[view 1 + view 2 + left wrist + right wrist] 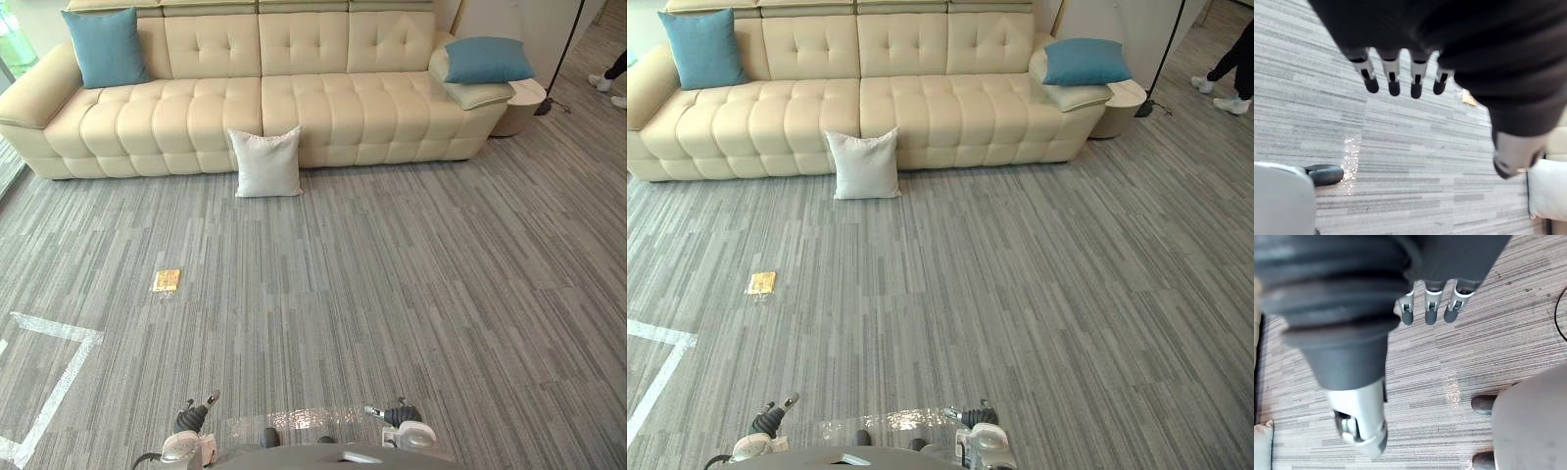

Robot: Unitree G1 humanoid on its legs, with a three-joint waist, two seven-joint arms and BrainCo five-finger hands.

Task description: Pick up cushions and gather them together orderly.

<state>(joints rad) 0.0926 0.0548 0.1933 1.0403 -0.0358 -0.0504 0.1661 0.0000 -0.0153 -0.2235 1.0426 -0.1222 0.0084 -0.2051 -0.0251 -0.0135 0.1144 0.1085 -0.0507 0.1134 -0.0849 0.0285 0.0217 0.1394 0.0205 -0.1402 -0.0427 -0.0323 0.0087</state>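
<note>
A white cushion stands on the grey carpet, leaning against the front of the cream sofa. One blue cushion leans upright at the sofa's left end. A second blue cushion lies on a cream cushion at the right end. My left hand hangs over bare carpet with straight fingers and holds nothing. My right hand also hangs open over the carpet. Both hands are far from the cushions, low at my sides.
A small yellow object lies on the carpet to the left. White tape lines mark the floor at the lower left. A round side table and a lamp stand sit right of the sofa. A person's shoes show far right.
</note>
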